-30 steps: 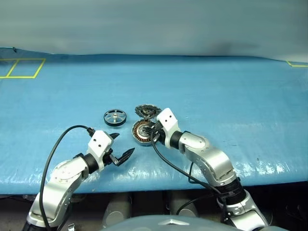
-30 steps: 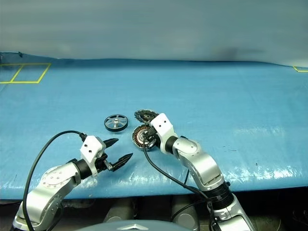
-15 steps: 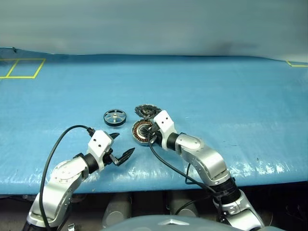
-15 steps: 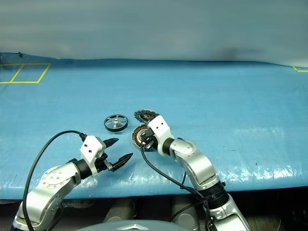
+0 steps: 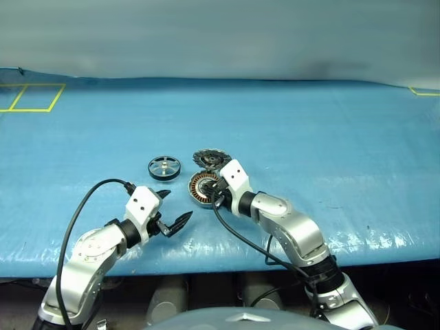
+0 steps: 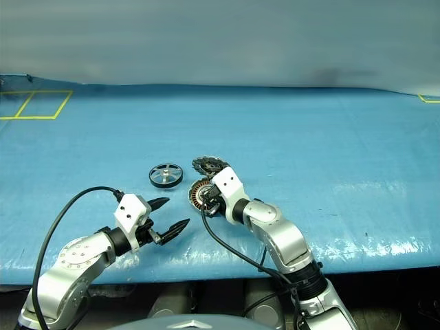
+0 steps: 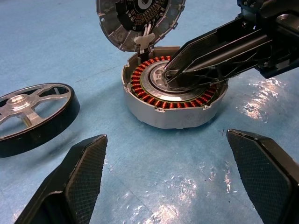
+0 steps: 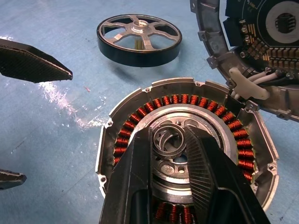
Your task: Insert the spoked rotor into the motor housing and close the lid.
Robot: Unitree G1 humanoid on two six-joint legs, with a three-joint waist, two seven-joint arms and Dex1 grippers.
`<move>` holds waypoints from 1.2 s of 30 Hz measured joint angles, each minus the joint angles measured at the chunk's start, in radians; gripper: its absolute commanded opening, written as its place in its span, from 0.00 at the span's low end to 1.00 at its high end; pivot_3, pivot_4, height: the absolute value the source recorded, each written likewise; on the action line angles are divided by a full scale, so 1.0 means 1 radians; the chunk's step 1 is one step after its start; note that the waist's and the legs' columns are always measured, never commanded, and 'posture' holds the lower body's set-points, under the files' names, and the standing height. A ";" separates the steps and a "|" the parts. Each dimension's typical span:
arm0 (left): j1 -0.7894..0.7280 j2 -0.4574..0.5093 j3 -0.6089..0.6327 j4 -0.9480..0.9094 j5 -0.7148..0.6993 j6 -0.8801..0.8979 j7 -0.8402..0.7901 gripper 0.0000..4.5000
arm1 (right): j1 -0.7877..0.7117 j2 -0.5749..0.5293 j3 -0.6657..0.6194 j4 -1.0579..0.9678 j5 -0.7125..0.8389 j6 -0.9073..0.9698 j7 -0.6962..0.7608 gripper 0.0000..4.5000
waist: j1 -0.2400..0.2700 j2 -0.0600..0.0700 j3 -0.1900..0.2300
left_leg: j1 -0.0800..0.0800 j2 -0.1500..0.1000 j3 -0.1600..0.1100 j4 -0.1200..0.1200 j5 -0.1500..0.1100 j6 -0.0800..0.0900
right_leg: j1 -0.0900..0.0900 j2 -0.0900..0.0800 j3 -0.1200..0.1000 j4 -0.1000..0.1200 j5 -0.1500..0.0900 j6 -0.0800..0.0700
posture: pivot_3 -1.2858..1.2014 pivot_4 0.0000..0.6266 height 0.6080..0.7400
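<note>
Left eye view: the motor housing [image 5: 201,187] is seen near the middle of a blue table cover [image 5: 330,137], with the lid [image 5: 209,159] standing open just beyond it at 12 o'clock and joined to it at the rim. The spoked rotor [image 5: 164,167] lies flat at about 10 o'clock from the housing, apart from it. Wide bare cover is left at 3 o'clock and beyond; the near edge is close behind both arms. Yellow tape [image 5: 31,97] is marked at the far left corner.

The left gripper [image 5: 172,209] is held spread wide and empty, at 7 o'clock from the housing. The right gripper [image 8: 174,143] is pinched on a small silver ring [image 8: 166,141] at the housing's centre (seen in the right wrist view). Copper windings [image 7: 154,93] are shown plainly by the left wrist view.
</note>
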 measured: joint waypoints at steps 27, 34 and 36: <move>0.004 -0.012 -0.002 0.000 0.000 -0.015 0.000 1.00 | -0.004 -0.016 -0.031 -0.017 0.008 0.036 -0.009 0.59 | 0.001 0.000 0.000 | 0.000 0.000 0.000 0.000 0.000 0.000 | 0.000 0.000 0.000 0.000 0.000 0.000 | 0.52 0.24 1.00; 0.010 -0.012 -0.002 0.000 0.000 -0.016 0.000 1.00 | -0.004 -0.012 -0.075 -0.117 0.053 0.116 -0.017 0.45 | 0.000 0.000 0.000 | 0.000 0.000 0.000 0.000 0.000 0.000 | 0.000 0.000 0.000 0.000 0.000 0.000 | 0.52 0.24 1.00; 0.008 -0.012 -0.002 0.000 0.000 -0.016 -0.001 1.00 | -0.004 -0.004 -0.075 -0.141 0.057 0.134 -0.022 0.32 | -0.001 0.000 0.000 | 0.000 0.000 0.000 0.000 0.000 0.000 | 0.000 0.000 0.000 0.000 0.000 0.000 | 0.52 0.24 1.00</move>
